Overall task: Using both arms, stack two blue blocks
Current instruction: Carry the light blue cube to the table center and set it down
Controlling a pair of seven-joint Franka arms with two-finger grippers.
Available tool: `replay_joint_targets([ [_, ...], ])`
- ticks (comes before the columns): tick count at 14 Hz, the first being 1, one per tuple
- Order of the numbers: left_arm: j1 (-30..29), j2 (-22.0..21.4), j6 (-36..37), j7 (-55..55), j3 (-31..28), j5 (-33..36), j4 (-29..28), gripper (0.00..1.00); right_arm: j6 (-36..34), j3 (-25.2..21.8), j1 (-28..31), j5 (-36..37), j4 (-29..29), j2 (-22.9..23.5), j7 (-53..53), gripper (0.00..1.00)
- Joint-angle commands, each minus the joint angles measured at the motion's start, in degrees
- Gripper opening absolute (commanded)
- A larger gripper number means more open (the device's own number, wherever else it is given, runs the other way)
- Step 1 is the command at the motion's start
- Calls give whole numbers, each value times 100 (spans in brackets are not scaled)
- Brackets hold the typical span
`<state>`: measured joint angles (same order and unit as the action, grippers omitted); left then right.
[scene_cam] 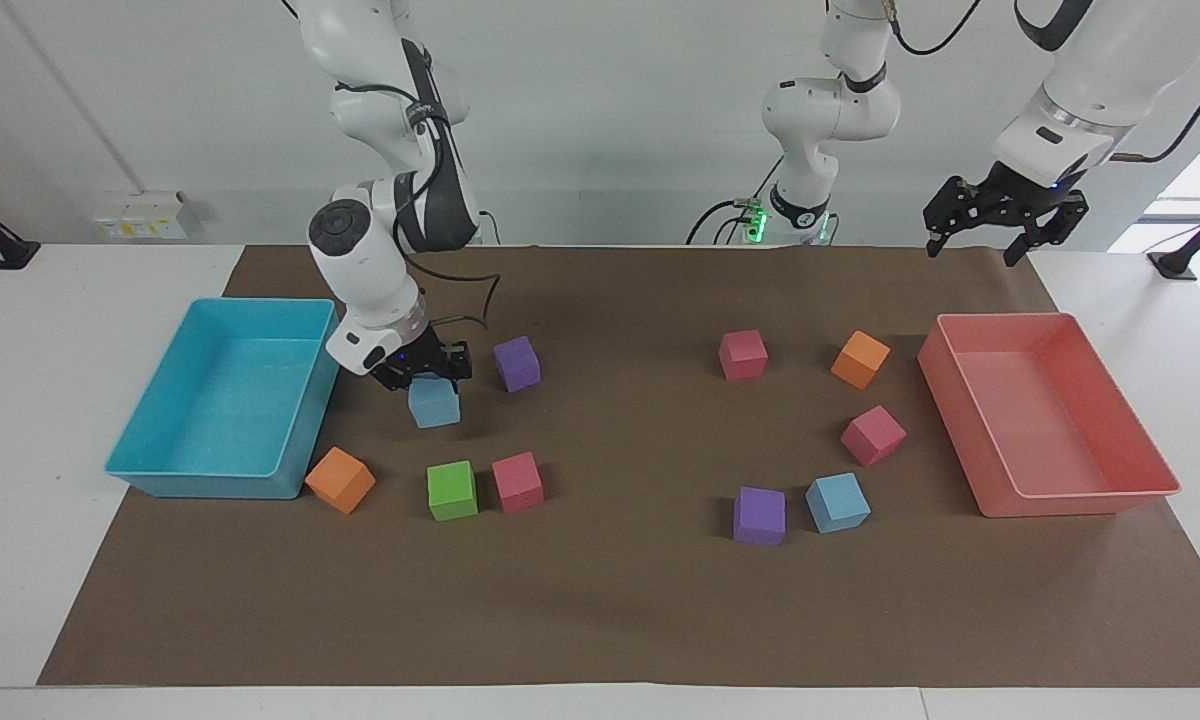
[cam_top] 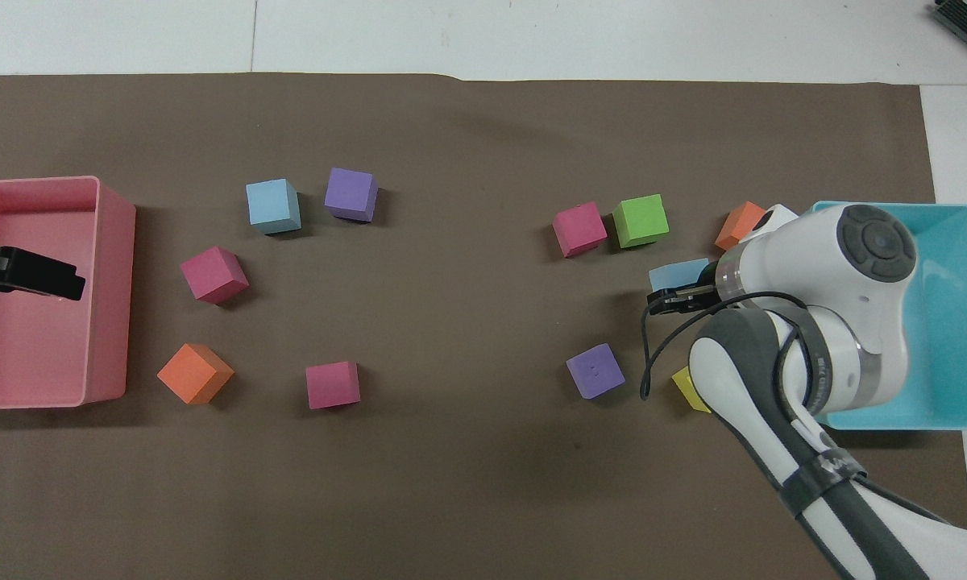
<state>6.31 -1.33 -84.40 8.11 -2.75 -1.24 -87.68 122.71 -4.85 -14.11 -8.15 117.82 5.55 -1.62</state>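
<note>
Brown mat (scene_cam: 600,600): covers most of table.
Cyan tray (scene_cam: 160,470): frame left.
Right gripper (scene_cam: 430,374): left-centre, closed on blue block (scene_cam: 434,403), raised off mat.
Left gripper (scene_cam: 1000,222): upper right, wide open, empty, waiting.
2nd blue block (scene_cam: 837,502): lower right-centre.
Advice: carry level, align square over 2nd block.

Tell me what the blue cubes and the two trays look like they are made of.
Blue cubes: probably foam, judging by the matte, slightly grainy faces with no glare; painted wood is possible. Cyan tray and pink tray: likely moulded plastic, given thin walls, rounded corners and a soft sheen.
</note>
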Motion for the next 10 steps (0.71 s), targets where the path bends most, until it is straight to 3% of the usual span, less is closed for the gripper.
replay_joint_targets([
  [1, -95, -7, 91, 50, 46, -25, 94, 100, -694, 28, 22, -2, -618, 51, -85, 0],
  [6, -95, -7, 82, 50, 46, -25, 94, 100, -660, 80, -609, 181, -961, 201, 799, 0],
  [10, -95, -7, 91, 50, 46, -25, 94, 100, -740, 89, -1251, 323, -1630, 745, 1918, 0],
])
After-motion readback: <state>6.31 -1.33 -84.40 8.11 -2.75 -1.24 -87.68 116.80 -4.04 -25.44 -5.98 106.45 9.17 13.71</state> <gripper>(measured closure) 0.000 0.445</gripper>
